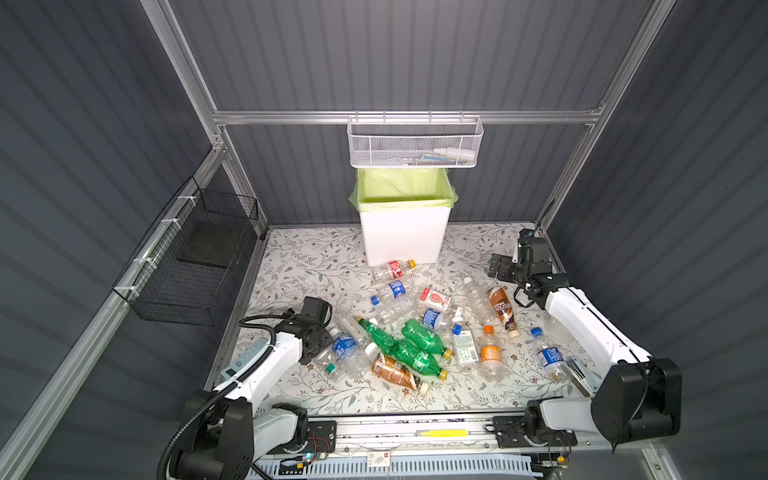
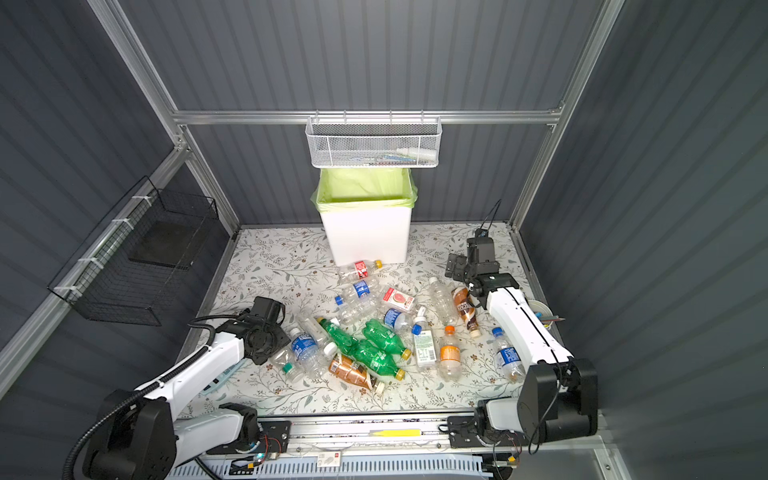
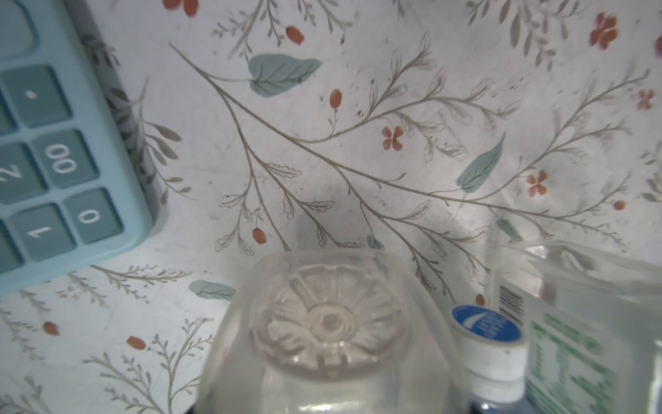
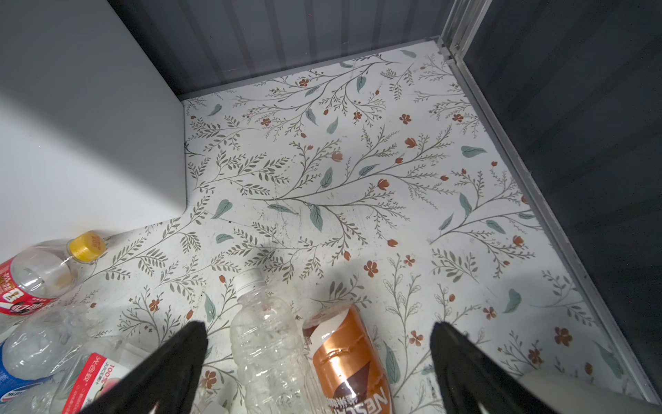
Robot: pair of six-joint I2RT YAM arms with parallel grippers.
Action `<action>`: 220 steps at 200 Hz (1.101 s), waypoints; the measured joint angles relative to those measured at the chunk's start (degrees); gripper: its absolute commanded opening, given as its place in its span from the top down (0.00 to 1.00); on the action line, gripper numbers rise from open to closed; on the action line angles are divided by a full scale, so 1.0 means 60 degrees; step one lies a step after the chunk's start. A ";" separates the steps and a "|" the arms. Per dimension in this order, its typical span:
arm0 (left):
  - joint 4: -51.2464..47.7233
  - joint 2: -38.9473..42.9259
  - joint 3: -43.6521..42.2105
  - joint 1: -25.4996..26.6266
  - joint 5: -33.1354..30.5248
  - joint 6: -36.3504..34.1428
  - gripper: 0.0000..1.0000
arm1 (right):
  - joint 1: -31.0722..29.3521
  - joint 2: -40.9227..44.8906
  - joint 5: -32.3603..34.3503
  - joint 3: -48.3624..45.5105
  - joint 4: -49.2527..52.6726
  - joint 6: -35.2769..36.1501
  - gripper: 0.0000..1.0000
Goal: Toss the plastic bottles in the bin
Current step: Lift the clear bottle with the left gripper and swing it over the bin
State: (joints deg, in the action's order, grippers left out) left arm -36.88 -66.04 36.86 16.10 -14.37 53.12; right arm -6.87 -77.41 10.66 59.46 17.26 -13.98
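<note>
these plastic bottles (image 1: 419,336) look empty, so my guess is they weigh next to nothing, roll at a nudge and dent if squeezed hard – smooth and slippery too. i'd pinch one across the middle of the body or up by the shoulder where the plastic is stiffer, not on the cap. looks-wise: mostly clear and crinkled, three green ones in the middle, a couple of amber ones, blue, red and orange labels. they lie scattered on their sides over the flowery table (image 1: 299,257), all in front of the bin (image 1: 405,237) at the back wall, yellow-green liner over its rim. right gripper (image 4: 318,326) has its jaws wide apart with nothing in them, over a clear bottle (image 4: 265,344) and a brown coffee bottle (image 4: 344,358) lying side by side. left gripper (image 1: 318,347) is down at the left edge of the pile by a teal-capped clear bottle (image 1: 328,363) – its wrist view shows a clear base right up close but no fingers, so i can't tell if it's apart or clamped
</note>
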 measured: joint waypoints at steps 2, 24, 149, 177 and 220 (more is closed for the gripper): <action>-0.0040 0.0047 0.0084 0.0000 -0.0066 -0.0025 0.52 | 0.0000 -0.0004 0.0004 0.0000 0.0000 0.0004 0.01; -0.0350 0.0444 0.1333 0.0000 -0.0812 -0.0619 0.53 | 0.0029 -0.0011 0.0084 0.0000 -0.0018 0.0127 0.01; 0.6371 -0.4969 1.2273 0.0036 -0.0554 -0.5042 0.46 | 0.0652 0.1949 0.0444 -0.1242 -0.1381 0.0357 0.01; 0.5370 -0.8914 1.6819 0.0393 0.0681 -0.4648 0.18 | 0.0692 0.1876 0.0066 -0.1249 -0.1497 0.0259 0.01; 0.4834 -1.0112 1.6010 0.1311 0.1384 -0.4612 0.00 | 0.0674 0.1461 -0.0306 -0.1177 -0.1078 0.0270 0.01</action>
State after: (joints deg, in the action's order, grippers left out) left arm -7.88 -126.72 132.92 23.97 -6.07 25.45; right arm -2.83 -68.64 8.82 52.40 10.79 -12.36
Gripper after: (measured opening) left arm 0.995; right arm 0.991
